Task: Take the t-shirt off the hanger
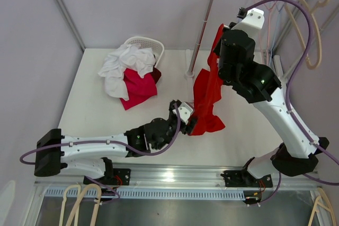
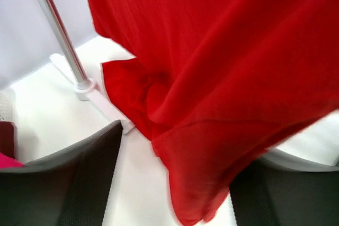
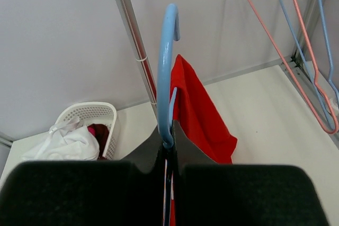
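Note:
A red t-shirt (image 1: 207, 93) hangs from a light blue hanger (image 3: 167, 67), and its lower end hangs bunched above the white table. My right gripper (image 3: 168, 136) is shut on the hanger's hook and holds it up beside the rack pole; in the top view the right gripper (image 1: 222, 43) is above the shirt. My left gripper (image 1: 189, 121) is at the shirt's bottom edge. In the left wrist view its jaws stand wide open, with the shirt's hem (image 2: 212, 183) hanging loose between them, not pinched.
A white basket (image 1: 143, 43) at the back left holds white and pink clothes that spill onto the table. The rack pole (image 1: 204, 25) and its foot (image 1: 189, 72) stand just behind the shirt. Empty hangers (image 1: 312, 25) hang on the rail at right.

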{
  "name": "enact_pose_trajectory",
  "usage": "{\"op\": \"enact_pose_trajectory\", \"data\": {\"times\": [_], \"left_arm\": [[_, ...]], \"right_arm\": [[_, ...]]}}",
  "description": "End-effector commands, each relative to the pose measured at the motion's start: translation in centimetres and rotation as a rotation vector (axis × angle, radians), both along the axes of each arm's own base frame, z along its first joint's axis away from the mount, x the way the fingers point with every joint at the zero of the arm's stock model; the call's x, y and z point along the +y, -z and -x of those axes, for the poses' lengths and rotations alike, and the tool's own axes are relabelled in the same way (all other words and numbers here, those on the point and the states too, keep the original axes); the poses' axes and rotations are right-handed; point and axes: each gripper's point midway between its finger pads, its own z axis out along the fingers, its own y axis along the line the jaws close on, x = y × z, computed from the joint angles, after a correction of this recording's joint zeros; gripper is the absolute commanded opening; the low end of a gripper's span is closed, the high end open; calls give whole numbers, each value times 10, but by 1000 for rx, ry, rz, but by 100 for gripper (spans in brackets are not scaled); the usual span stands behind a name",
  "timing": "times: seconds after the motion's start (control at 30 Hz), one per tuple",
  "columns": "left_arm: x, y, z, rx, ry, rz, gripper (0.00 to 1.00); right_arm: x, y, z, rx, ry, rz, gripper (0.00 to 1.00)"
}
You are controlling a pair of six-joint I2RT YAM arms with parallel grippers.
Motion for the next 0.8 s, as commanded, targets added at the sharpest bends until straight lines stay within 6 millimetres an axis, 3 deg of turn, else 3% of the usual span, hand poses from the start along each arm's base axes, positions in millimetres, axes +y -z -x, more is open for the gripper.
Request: {"op": "enact_pose_trajectory", "data": {"times": [0.0, 0.07, 0.1, 0.2, 0.23, 0.27, 0.47, 0.53, 0.77], "left_arm": [[-3, -47, 6, -23, 18, 131, 50], [-2, -55, 16, -15, 41, 154, 9], [4, -59, 17, 15, 4, 158, 1], [11, -65, 51, 63, 32, 114, 1], [9, -67, 78, 58, 84, 106, 1], [16, -71, 88, 57, 90, 116, 1], [34, -8, 148, 257, 174, 31, 1], [40, 4, 166, 267, 197, 14, 1], [55, 42, 195, 308, 167, -91, 1]], "right_arm": [[-1, -14, -1, -52, 29, -46, 0], [1, -13, -3, -54, 32, -42, 0], [1, -11, -4, -50, 34, -26, 0], [5, -7, -11, -48, 43, 4, 0], [4, -6, -13, -44, 46, 45, 0], [5, -6, -16, -54, 53, 47, 0], [-9, 4, -39, -24, 80, 74, 0], [-17, 5, -42, -22, 93, 68, 0], [-28, 8, -49, -9, 93, 58, 0]]}}
